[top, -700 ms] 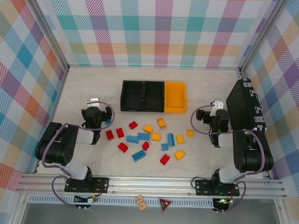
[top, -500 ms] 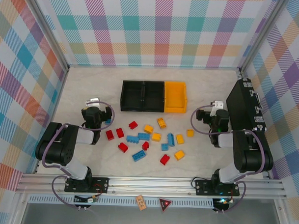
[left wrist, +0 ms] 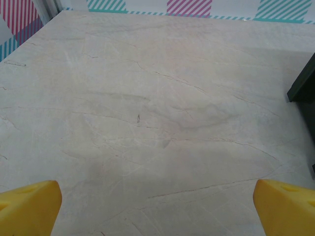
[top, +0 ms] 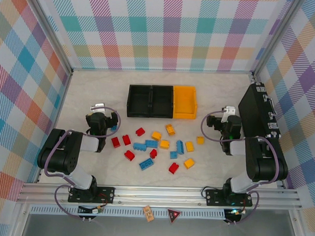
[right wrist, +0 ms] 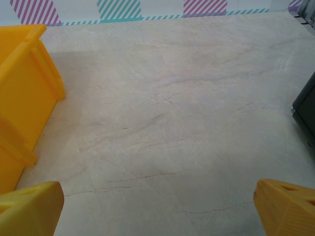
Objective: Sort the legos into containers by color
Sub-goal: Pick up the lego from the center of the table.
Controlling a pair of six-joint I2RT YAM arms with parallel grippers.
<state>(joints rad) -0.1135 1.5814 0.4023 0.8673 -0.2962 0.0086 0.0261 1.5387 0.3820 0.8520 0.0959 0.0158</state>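
Note:
Several red, blue and yellow-orange legos lie scattered mid-table, among them a red one (top: 129, 155), a blue one (top: 146, 163) and a yellow-orange one (top: 189, 163). Behind them stand three containers in a row: two black bins (top: 139, 102) (top: 162, 102) and a yellow-orange bin (top: 185, 102), all looking empty. My left gripper (top: 99, 120) rests left of the bricks and stands open over bare table (left wrist: 157, 214). My right gripper (top: 218, 122) rests to their right, also open with nothing between its fingers (right wrist: 157, 211). The yellow-orange bin (right wrist: 24, 88) is at the left of the right wrist view.
A large flat black case (top: 256, 113) stands along the right wall, its edge (right wrist: 305, 105) close to my right gripper. A black bin corner (left wrist: 301, 83) shows at the right of the left wrist view. Plaid walls enclose the table; a metal rail (top: 160, 193) runs along the near edge.

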